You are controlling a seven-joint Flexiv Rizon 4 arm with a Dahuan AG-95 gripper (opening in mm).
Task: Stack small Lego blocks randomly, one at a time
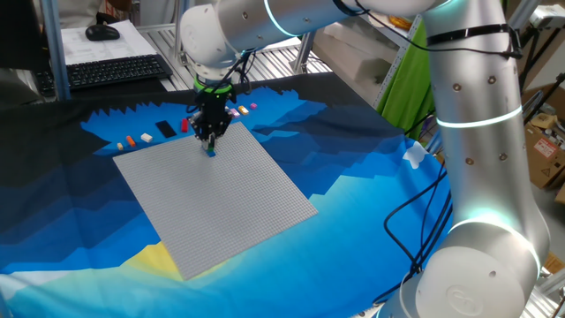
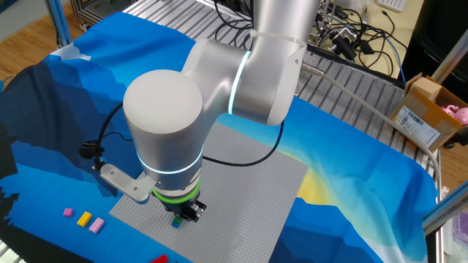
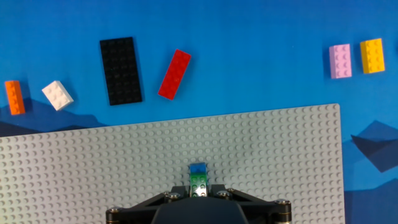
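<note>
My gripper (image 3: 198, 194) is shut on a small green Lego block (image 3: 198, 183), which sits on a small blue block (image 3: 198, 168) on the grey baseplate (image 3: 93, 168) near its far edge. In one fixed view the gripper (image 1: 209, 141) stands upright over the blue block (image 1: 211, 152). In the other fixed view the green block (image 2: 176, 217) shows under the gripper (image 2: 183, 213). Loose blocks lie on the cloth beyond the plate: orange (image 3: 15, 97), white (image 3: 58, 95), red (image 3: 175, 74), pink (image 3: 340, 61) and yellow (image 3: 372, 55).
A bigger flat black piece (image 3: 120, 70) lies between the white and red blocks. The blue cloth (image 1: 371, 203) covers the table. A keyboard (image 1: 115, 71) sits behind it. The arm's cable (image 1: 415, 221) hangs at the right.
</note>
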